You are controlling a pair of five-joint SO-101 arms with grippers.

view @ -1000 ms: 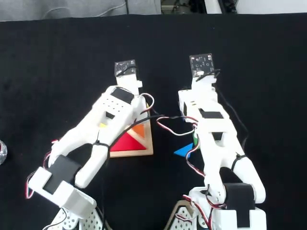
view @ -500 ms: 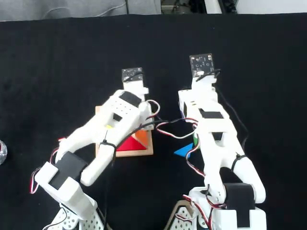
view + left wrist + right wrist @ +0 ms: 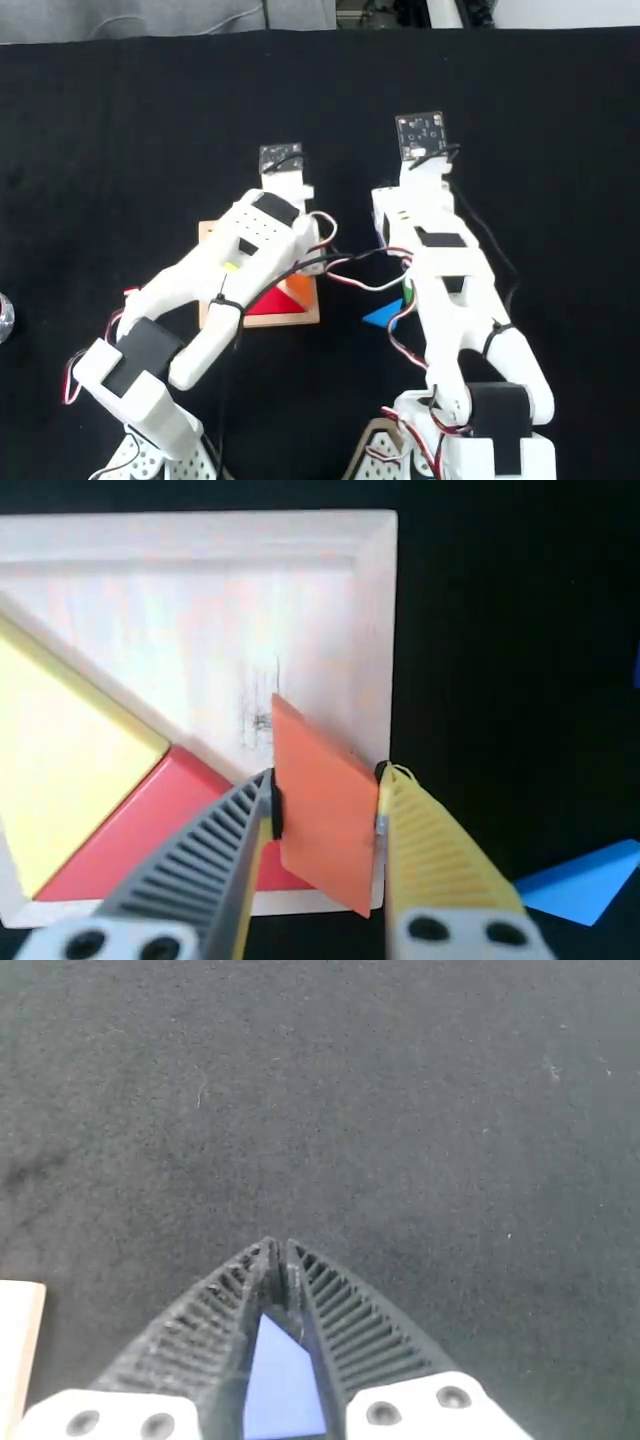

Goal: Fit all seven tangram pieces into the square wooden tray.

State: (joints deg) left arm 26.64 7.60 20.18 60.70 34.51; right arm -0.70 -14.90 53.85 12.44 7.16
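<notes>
The square wooden tray (image 3: 375,630) holds a yellow triangle (image 3: 70,765) and a red triangle (image 3: 160,815) side by side. My left gripper (image 3: 325,780) grips an orange piece (image 3: 320,820), held tilted over the tray's corner by its rim. In the high view the left arm (image 3: 255,235) covers most of the tray (image 3: 205,232). A blue triangle (image 3: 382,316) lies on the cloth beside the tray, under the right arm (image 3: 440,260). My right gripper (image 3: 278,1252) hangs over bare cloth, tips together, with nothing held.
Black cloth covers the table, with open room beyond both arms. A corner of the tray (image 3: 20,1340) shows beside the right gripper. Loose wires (image 3: 350,265) hang between the arms. A shiny round object (image 3: 5,315) sits at the far left edge.
The left arm has swung to the right with the orange piece, uncovering the tray's left corner. The right arm has not moved.
</notes>
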